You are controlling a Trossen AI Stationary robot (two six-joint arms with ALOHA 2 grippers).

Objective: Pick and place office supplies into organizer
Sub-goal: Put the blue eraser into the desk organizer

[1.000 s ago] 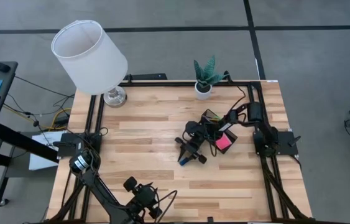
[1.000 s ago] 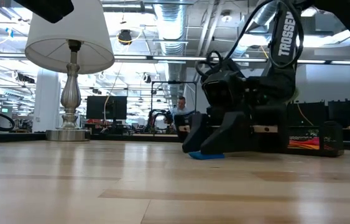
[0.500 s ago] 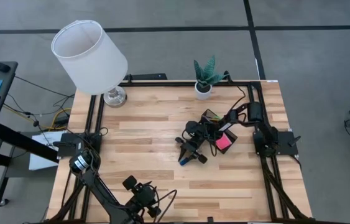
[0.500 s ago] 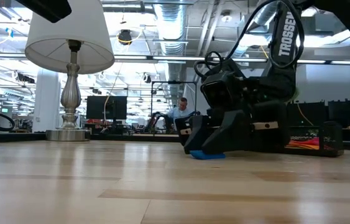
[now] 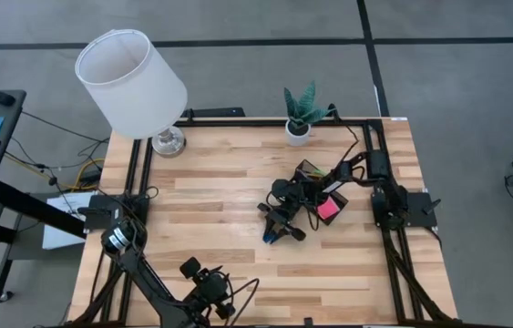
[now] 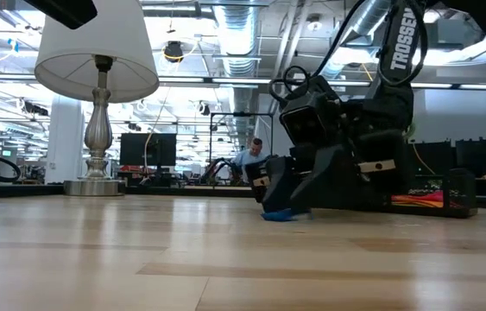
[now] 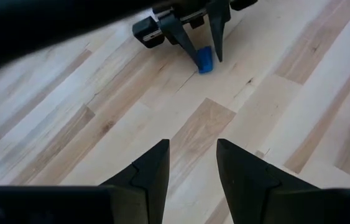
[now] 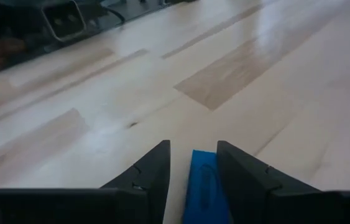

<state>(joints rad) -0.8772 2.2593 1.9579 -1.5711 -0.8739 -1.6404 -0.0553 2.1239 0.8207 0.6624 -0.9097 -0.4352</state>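
A blue eraser [image 8: 203, 180] lies flat on the wooden table near its middle [image 5: 268, 238]. My right gripper [image 8: 193, 163] reaches in from the table's right, low over the eraser, open, with one finger on each side of it [image 7: 204, 61]. The black organizer [image 5: 311, 170] stands behind the right arm, toward the far right. A pink sticky-note pad [image 5: 327, 208] shows at the organizer's near side. My left gripper [image 7: 193, 168] waits open at the table's near edge [image 5: 209, 290], with only bare wood between its fingers. My right gripper straddles the eraser, slanting down from the table's right, fingers along its length. One long side of the eraser [image 8: 214, 168] lies against the inner face of one finger [image 8: 237, 174]. A strip of table shows between the eraser and the other finger. The eraser rests on the table.
A lamp with a white shade [image 5: 132, 80] stands at the far left corner. A small potted plant [image 5: 300, 114] stands at the far edge, right of centre. Bare wood lies across the table's left half and along its near side.
My right gripper has rolled a little about its own line while staying over the eraser, its fingers as far apart as before. The eraser has turned slightly on the table between them.
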